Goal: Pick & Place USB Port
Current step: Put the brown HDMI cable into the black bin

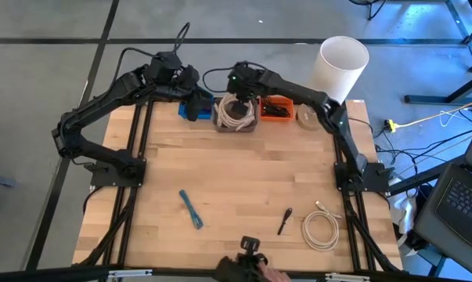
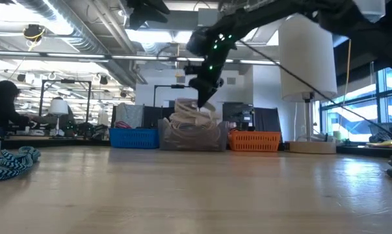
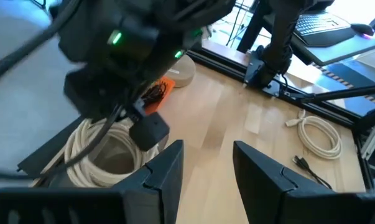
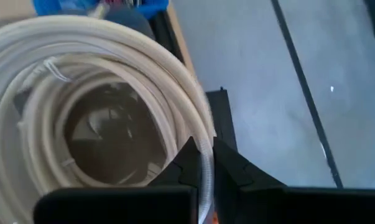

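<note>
A coil of white USB cable sits in the clear bin at the table's far edge, between a blue bin and an orange bin. My right gripper reaches down onto the coil's rim, shut on one strand; it also shows above the bin as my right gripper in the high view and my right gripper in the low view. My left gripper hovers open and empty over the blue bin, looking toward the coil. My right gripper pinches a strand of the white coil at its rim between its two fingers. The fingers come from above, slanting down, and lie across the strand. The coil spreads below the fingers, its lower turns inside the clear bin's walls.
A tall white cylinder stands at the far right corner beside a round flat thing. Nearer lie a blue cable, a black cable and another white coil. The middle of the table is bare wood.
</note>
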### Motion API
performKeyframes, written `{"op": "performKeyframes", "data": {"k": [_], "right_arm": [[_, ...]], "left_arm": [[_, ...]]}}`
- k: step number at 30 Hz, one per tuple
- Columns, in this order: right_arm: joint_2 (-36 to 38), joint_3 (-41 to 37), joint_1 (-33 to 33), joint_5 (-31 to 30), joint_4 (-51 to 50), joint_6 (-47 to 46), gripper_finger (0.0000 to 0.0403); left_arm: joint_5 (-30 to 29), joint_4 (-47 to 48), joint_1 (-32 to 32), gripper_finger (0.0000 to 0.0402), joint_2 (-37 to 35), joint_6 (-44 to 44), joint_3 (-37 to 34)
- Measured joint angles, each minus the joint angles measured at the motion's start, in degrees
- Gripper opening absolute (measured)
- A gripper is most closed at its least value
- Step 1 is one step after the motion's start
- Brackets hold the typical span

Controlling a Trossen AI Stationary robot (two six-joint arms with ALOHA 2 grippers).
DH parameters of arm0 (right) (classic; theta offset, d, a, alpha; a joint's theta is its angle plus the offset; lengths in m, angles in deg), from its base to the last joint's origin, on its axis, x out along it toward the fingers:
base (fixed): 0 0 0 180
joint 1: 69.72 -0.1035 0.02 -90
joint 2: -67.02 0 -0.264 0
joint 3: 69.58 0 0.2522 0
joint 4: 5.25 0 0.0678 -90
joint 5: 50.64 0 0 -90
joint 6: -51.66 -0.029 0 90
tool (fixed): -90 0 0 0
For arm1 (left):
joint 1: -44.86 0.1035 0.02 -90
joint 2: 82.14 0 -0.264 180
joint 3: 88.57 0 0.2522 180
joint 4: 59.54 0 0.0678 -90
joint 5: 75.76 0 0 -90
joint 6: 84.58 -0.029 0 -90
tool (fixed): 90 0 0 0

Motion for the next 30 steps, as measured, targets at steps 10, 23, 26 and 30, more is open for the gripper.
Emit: {"op": "performKeyframes", "data": {"k": [10, 23, 26, 30], "right_arm": [[-6.8, 2.0, 0.6, -1.9, -1.5, 0.3, 0.0015], [-5.8, 5.7, 0.5, -1.5, -4.7, -3.3, 0.0139], [-5.7, 9.4, 0.5, -0.6, -6.2, -4.7, 0.0169], [-5.5, 14.4, 0.5, -0.6, -9.7, -6.8, 0.0191]], "left_arm": [[0.0, 0.1, 0.0, 0.0132, 0.0, -1.5, 0.0], [0.0, 0.2, 0.0, 0.0132, 0.0, -3.2, 0.0], [0.0, 0.2, 0.0, 0.0132, 0.0, -3.2, 0.0], [0.0, 0.2, 0.0, 0.0132, 0.0, -3.2, 0.0]]}}
